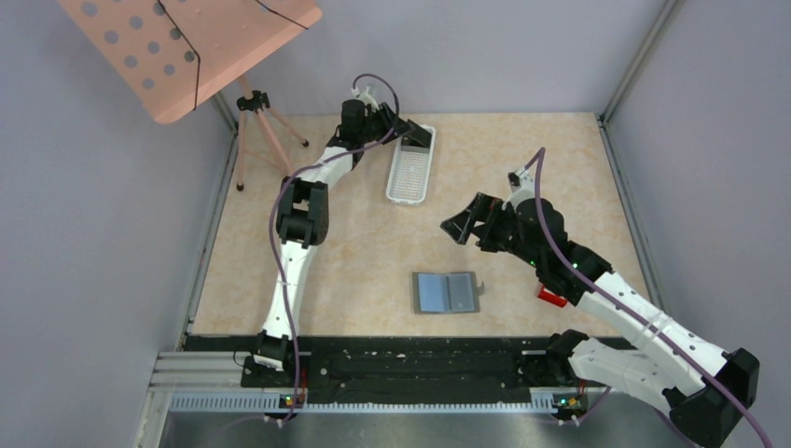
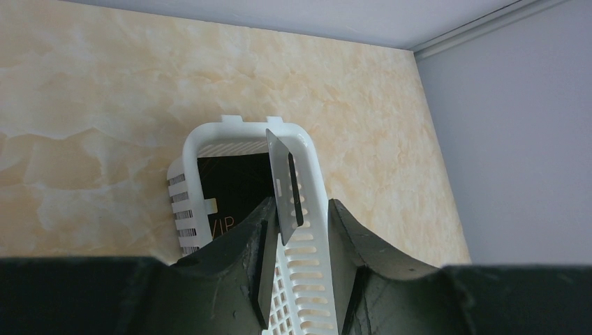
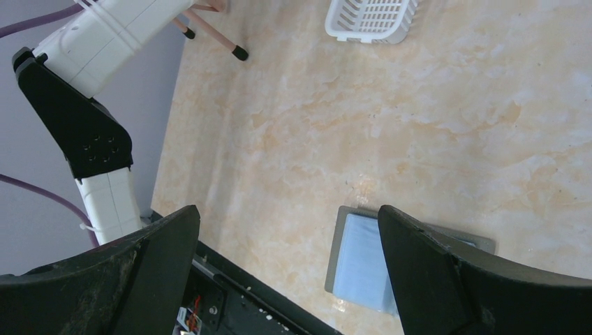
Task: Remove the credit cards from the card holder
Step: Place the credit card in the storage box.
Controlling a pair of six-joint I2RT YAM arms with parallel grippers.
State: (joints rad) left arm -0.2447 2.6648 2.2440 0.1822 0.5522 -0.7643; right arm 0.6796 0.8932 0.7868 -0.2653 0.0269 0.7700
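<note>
2 cards (image 2: 234,185) at basket (image 2: 209,139), 1 inside, 1 on rim; left hand (image 2: 300,206) parted, right hand (image 3: 286,213) wide.

A white slotted basket (image 1: 409,187) lay toward the far side of the marbled bench (image 1: 354,252). A pink perforated board (image 1: 187,47) stood on a tripod (image 1: 254,126) at the far left corner.

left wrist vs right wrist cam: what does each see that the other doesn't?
Left wrist only: a grey card on edge at the wall of the white basket, between the fingers of the open left gripper; a dark card lying inside. Right wrist only: the open card holder, the left arm, a tripod leg. Both: basket and marble table.
</note>
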